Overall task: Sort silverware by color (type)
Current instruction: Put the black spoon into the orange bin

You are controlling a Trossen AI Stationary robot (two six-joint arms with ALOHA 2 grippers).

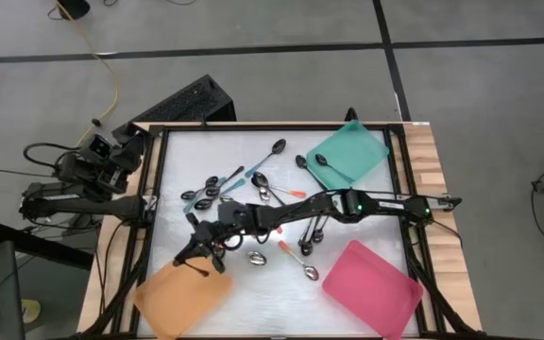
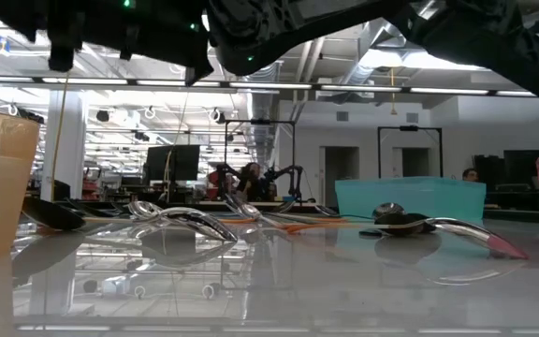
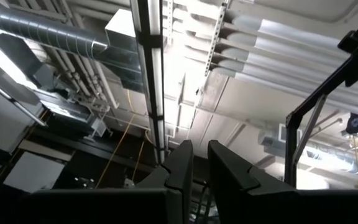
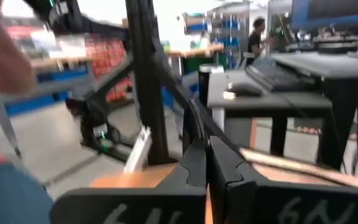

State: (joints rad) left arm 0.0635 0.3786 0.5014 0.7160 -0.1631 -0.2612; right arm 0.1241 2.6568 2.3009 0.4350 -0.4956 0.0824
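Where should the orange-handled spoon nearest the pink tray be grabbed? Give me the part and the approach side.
Probably the thin orange handle of the spoon, about mid-length, coming straight down from above with the fingers across it. It lies flat with its bowl toward the pink tray, and the rounded bowl would likely slip.
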